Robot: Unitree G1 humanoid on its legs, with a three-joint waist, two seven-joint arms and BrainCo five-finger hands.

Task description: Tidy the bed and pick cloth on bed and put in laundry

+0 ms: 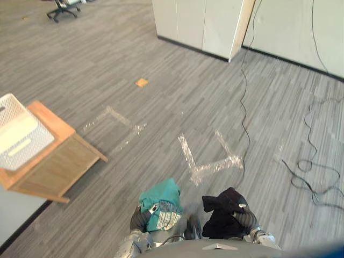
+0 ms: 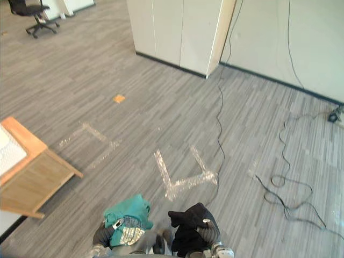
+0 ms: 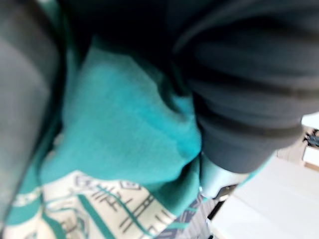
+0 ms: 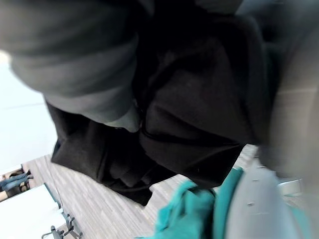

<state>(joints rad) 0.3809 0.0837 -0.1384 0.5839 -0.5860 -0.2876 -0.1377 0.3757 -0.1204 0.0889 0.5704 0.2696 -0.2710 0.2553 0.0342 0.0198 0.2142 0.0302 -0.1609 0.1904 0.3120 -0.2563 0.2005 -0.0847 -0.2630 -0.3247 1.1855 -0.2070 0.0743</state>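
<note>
A teal cloth with a pale printed panel hangs bunched at the bottom of the eye views, and my left hand is shut on it. The same teal cloth wraps round the dark cover in the left wrist view. Beside it a black cloth hangs crumpled, with my right hand shut on it. That black cloth lies against the hand in the right wrist view. A white laundry basket sits on a low wooden table at the left.
Grey plank floor with pale tape marks lies ahead. Black cables trail over the floor at the right. White cabinets stand at the back, and an office chair at the far left.
</note>
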